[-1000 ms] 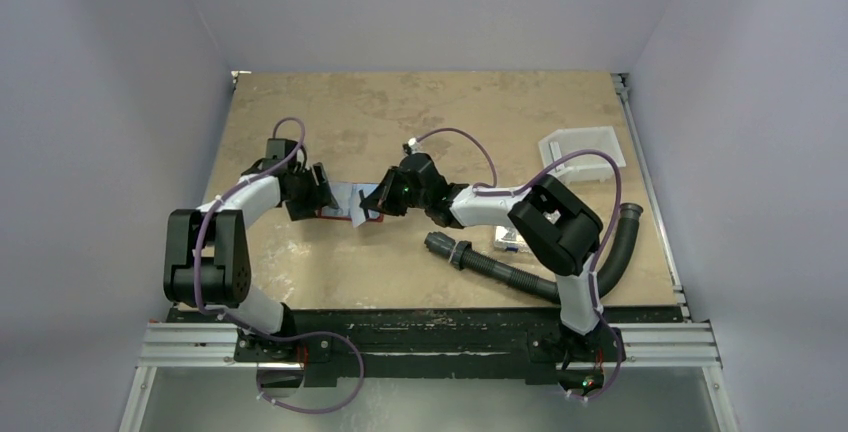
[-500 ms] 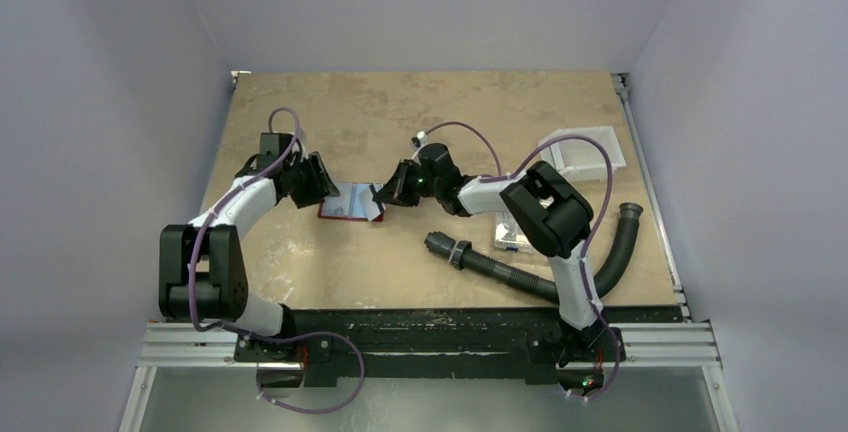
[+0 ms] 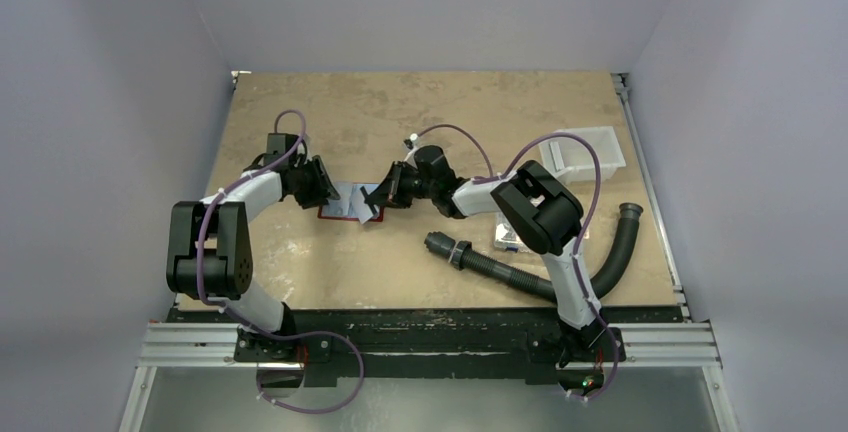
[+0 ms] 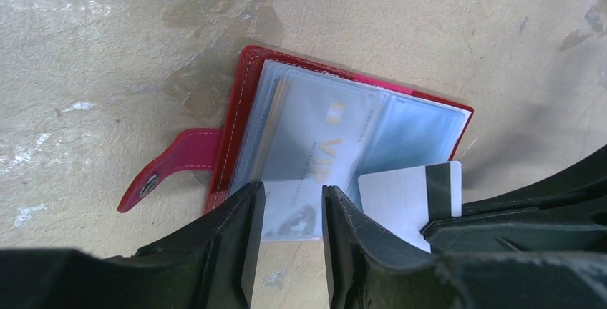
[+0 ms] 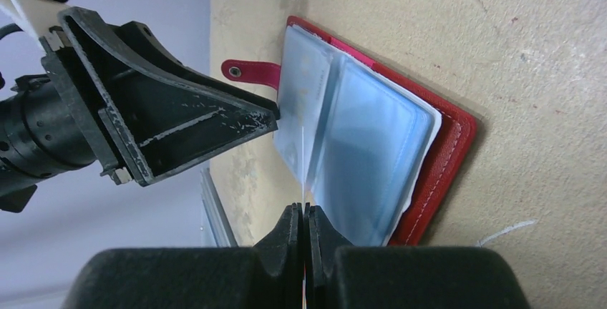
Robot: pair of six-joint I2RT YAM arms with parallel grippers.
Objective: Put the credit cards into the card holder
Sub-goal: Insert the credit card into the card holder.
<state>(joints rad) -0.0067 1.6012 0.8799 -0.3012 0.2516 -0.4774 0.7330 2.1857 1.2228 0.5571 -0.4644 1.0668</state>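
While the left hand [image 4: 291, 193] was narrowed to half-open, empty, over the open card holder [image 4: 247, 73] on the table [image 3: 420, 112], left of centre, a pale credit card [image 4: 401, 198] was held pinched in the right hand [image 5: 303, 210] — insertion judged near.

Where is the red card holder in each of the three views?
Top external: card holder just left of picture centre.
Left wrist: card holder mid-frame, open, above the jaws.
Right wrist: card holder upper right, open.
Shared landmark: left gripper, at the holder's tab-side half.
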